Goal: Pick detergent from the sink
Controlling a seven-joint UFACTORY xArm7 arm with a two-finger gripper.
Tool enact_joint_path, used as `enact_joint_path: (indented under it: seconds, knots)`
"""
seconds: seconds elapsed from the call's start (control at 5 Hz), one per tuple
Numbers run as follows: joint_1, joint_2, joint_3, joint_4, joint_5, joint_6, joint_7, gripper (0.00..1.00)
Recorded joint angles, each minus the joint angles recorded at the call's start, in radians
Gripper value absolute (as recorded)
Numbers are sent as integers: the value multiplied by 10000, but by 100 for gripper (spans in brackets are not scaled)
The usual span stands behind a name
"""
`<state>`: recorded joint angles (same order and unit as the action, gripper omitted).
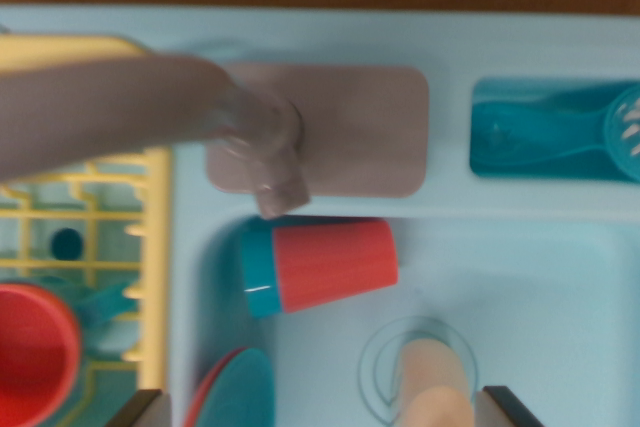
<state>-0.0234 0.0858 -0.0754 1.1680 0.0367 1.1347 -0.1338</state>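
The detergent bottle (318, 267) lies on its side in the sink (540, 277), teal cap toward the wrist view's left; the gripper (318, 409) hangs open.

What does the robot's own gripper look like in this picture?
Little of it shows. Only the two finger tips poke in at the bottom edge: flat, blocky pieces, tan or grey on the face with dark outer edges. No cables or markings are visible.

No readable text, label, brand, number or sign is seen anywhere. The red bottle (322, 267) lying in the sink (560, 287) below the faucet (262, 142) is shown blank.
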Motion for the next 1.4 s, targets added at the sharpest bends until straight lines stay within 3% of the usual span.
enact_joint_path:
  seconds: [0.2, 0.4, 0.6, 0.8, 1.0, 1.2, 1.4]
  knots:
    - [0, 0, 0, 0, 0, 0, 0, 0]
    - [-58, 108, -66, -405, 15, -436, -194, 0]
    - [-58, 108, -66, -405, 15, -436, -194, 0]
    - [-116, 218, -132, -813, 30, -875, -389, 0]
    - [-116, 218, -132, -813, 30, -875, -389, 0]
    - [-172, 321, -195, -1201, 45, -1292, -574, 0]
    - [-172, 321, -195, -1201, 45, -1292, -574, 0]
